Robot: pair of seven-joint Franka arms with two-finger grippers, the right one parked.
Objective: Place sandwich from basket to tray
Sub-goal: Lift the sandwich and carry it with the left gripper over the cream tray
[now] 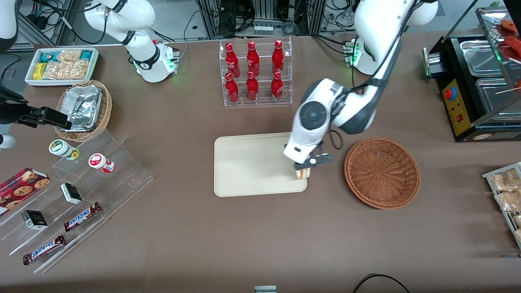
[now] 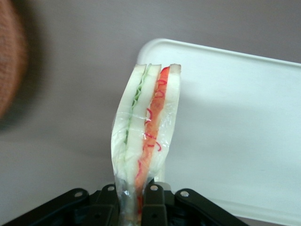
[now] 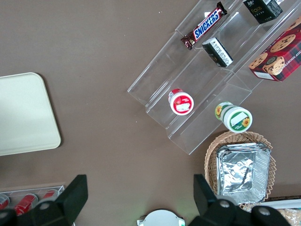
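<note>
The pincer hangs over the tray at its corner nearest the basket, with the sandwich showing just beneath it above the tray's rim (the fingers themselves are hidden under the wrist). The reddish-brown basket sits on the brown desk beside the tray, toward the working arm's end, apart from it. Farther from the camera than the tray stands a clear rack of red bottles.
</note>
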